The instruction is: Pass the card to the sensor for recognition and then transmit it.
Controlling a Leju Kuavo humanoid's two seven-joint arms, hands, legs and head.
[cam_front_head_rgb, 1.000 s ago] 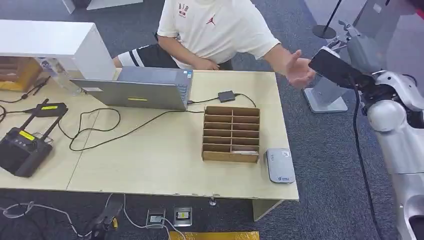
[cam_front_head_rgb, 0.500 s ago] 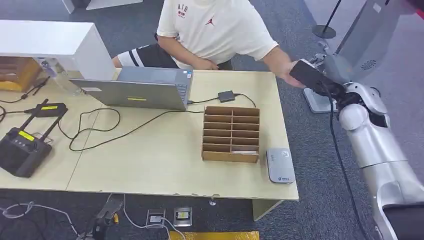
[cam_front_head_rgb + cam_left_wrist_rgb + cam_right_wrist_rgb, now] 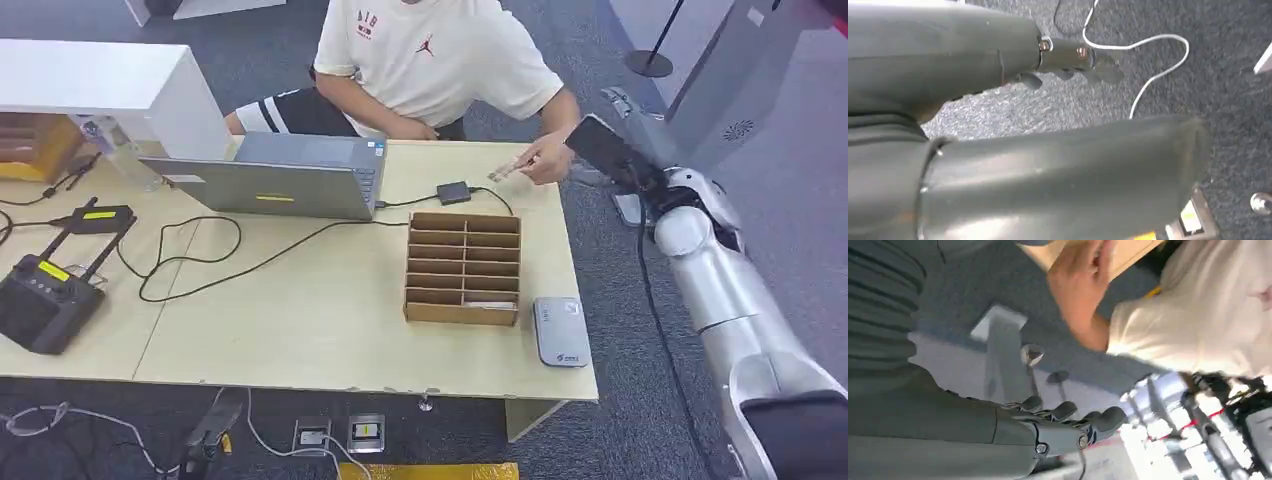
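The right robot hand (image 3: 612, 108) hangs off the far right corner of the counter (image 3: 330, 320), beside the person's hand (image 3: 545, 160). In the right wrist view its fingers (image 3: 1068, 412) are loosely extended and apart, with nothing between them. The card (image 3: 503, 172) is pinched in the person's hand, just above the counter near its far right edge.

Change over the last second: the person's hand, previously raised and open off the counter's right edge toward the arriving robot hand, is now back over the counter with the card in it. The right arm has swung inward toward the far right corner during the same interval.

Judgement: the card has left the robot and reached the person, so the handover stage appears complete. The sensor (image 3: 558, 330) lies at the near right corner, well apart from the card, next to the cardboard organiser (image 3: 463, 268).

The left robot hand (image 3: 1073, 60) hangs over the carpet, fingers partly curled, holding nothing.
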